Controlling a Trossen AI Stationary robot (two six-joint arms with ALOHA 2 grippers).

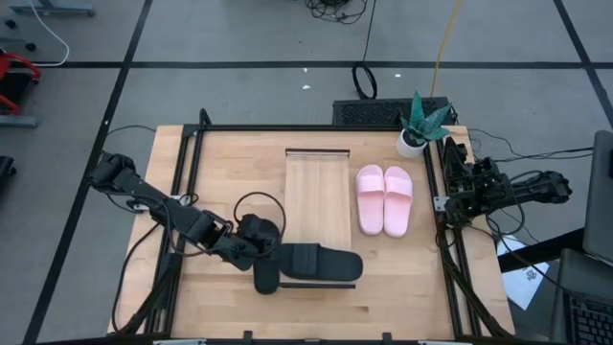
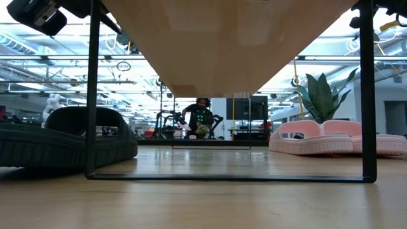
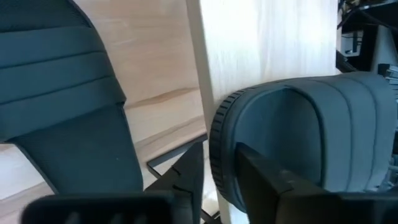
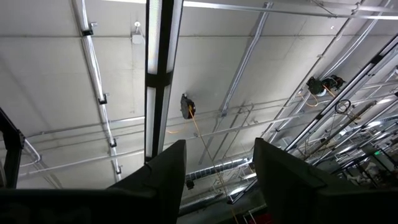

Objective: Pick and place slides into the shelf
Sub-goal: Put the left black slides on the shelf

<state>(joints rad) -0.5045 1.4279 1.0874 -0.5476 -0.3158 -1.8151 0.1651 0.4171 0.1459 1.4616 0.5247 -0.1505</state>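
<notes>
We see the left gripper (image 1: 271,257) at the near end of the long light-wood plank shelf with a thin dark frame (image 1: 317,187). Its fingers (image 3: 273,183) straddle the edge of a matte black slide sandal (image 1: 321,264) lying across that end; whether they pinch it, we cannot tell. The second black slide (image 1: 266,276) lies just beside it on the tabletop (image 1: 393,278). The pale pink pair (image 1: 384,198) rests beside the shelf. The right gripper (image 4: 217,171) waits at the table's right edge, fingers apart, pointing at the ceiling.
</notes>
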